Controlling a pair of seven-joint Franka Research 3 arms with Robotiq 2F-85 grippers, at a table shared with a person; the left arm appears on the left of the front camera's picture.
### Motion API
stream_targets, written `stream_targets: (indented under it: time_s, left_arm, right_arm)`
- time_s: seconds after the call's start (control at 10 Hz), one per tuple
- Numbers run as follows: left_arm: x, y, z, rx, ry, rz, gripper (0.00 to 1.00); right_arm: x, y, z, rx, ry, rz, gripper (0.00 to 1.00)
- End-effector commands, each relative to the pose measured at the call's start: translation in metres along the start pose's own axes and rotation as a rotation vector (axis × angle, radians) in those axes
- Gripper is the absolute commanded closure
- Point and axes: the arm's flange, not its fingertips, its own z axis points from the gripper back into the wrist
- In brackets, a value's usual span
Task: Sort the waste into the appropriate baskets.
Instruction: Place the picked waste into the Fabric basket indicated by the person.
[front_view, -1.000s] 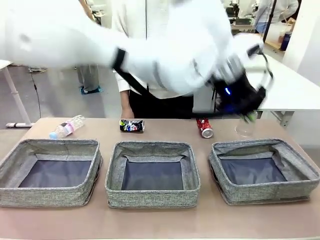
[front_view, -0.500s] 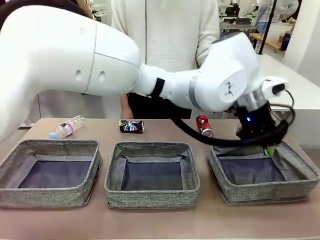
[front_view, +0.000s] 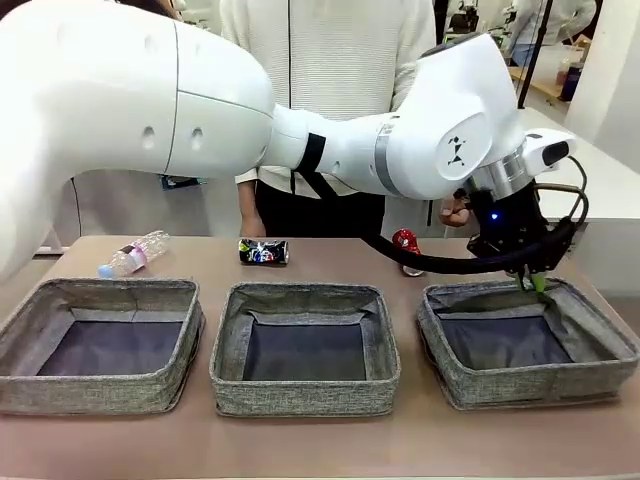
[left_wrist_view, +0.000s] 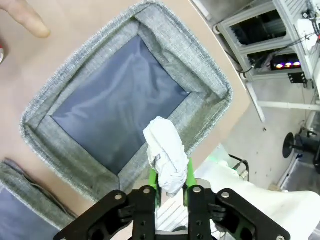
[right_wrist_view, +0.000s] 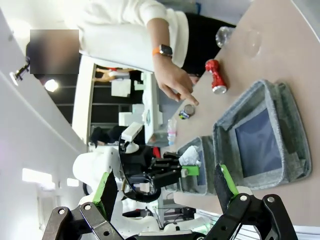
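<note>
The robot's left arm reaches across the tabletop with its left gripper pinching a crumpled white paper wad between the green pads, poised above the right-hand basket. The wad hangs over the basket's inner wall, close to the rim rather than over the middle of the dark floor directly below the gripper. The step in hand looks like the drop-off of the first piece of waste. The next move probably calls for easing the gripper a little farther in over the floor, then parting the jaws so the light wad falls inside and does not catch on the soft wall. That basket shows only a bare dark floor, as do the middle basket and the left-hand basket, both off to the side of the gripper. The rest of the waste lies on the tabletop beyond the baskets. The red can is just beside the gripper. The dark can is farther along, and the clear bottle with its blue cap is well away at the far end. The person's hand points down at the tabletop near the red can, close behind the gripper. The right gripper hangs spread wide with nothing between its fingers, well apart from the working gripper.
</note>
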Motion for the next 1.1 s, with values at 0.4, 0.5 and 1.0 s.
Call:
stream_targets:
  time_s: [0.4, 0.5, 1.0]
  left_arm:
    - [0.002, -0.001, 0.01, 0.04, -0.043, 0.029, 0.0]
    - [0.002, 0.0, 0.014, 0.041, -0.051, 0.037, 0.0]
    - [-0.048, 0.096, 0.19, 0.234, 0.0, 0.118, 0.0]
  right_arm:
    - [-0.003, -0.001, 0.001, -0.007, -0.01, 0.019, 0.0]
    - [-0.003, -0.001, 0.001, -0.007, -0.01, 0.019, 0.0]
    - [0.0, 0.012, -0.035, -0.039, 0.126, 0.035, 0.0]
